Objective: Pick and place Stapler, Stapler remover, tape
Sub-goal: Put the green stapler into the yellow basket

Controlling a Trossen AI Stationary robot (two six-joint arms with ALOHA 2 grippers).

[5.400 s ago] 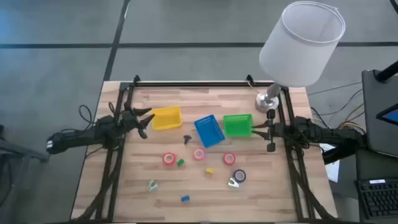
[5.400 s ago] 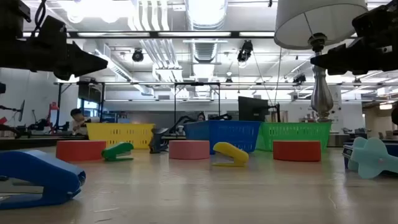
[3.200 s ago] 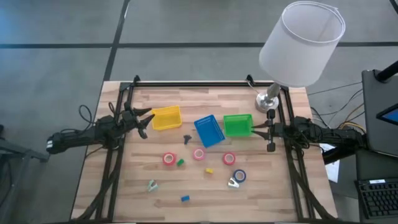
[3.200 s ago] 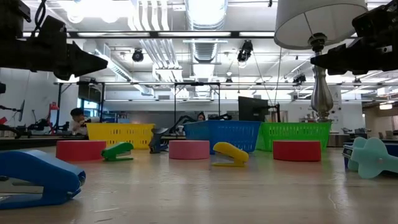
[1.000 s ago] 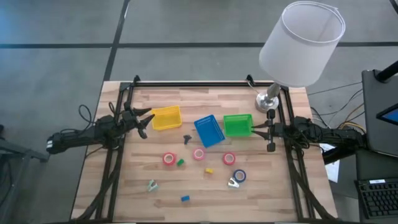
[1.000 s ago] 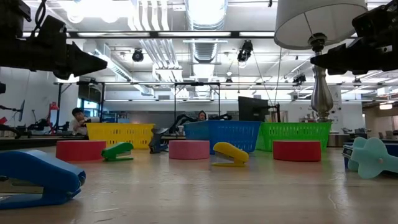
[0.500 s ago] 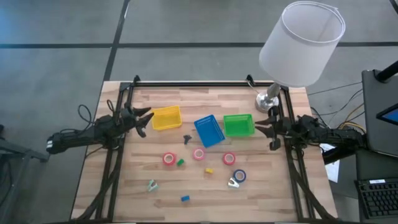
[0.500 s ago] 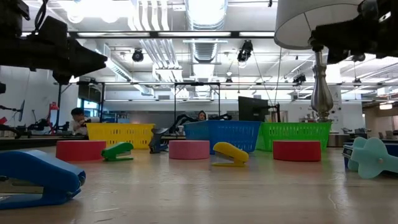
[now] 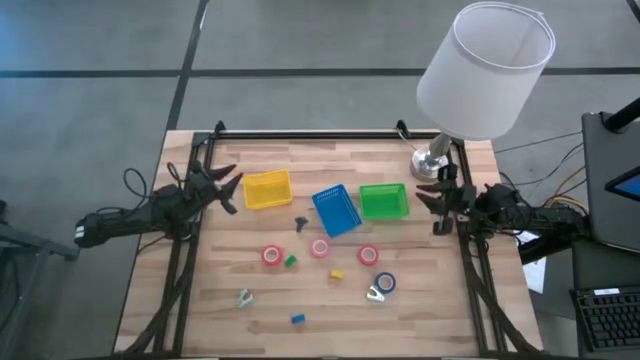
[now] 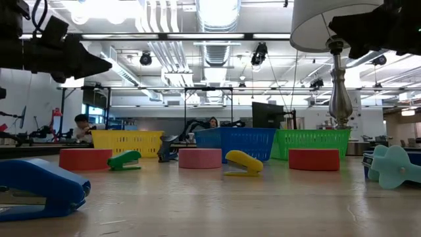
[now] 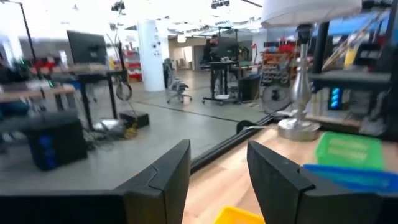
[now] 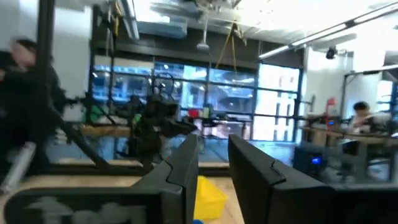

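Left gripper (image 9: 228, 187) hangs at the worktop's (image 9: 220, 310) left edge beside the yellow basket (image 9: 267, 189), fingers parted, empty. Right gripper (image 9: 432, 200) hangs by the green basket (image 9: 383, 201), also parted and empty. Four tape rolls (image 9: 320, 248) lie mid-worktop, well apart from both, as do the blue stapler (image 9: 297, 319) and staple remover (image 9: 301, 223)

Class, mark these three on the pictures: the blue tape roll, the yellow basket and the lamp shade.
blue tape roll (image 9: 386, 283): high view, on its ring.
yellow basket (image 9: 267, 189): high view, on its floor.
lamp shade (image 9: 485, 70): high view, on its white side.
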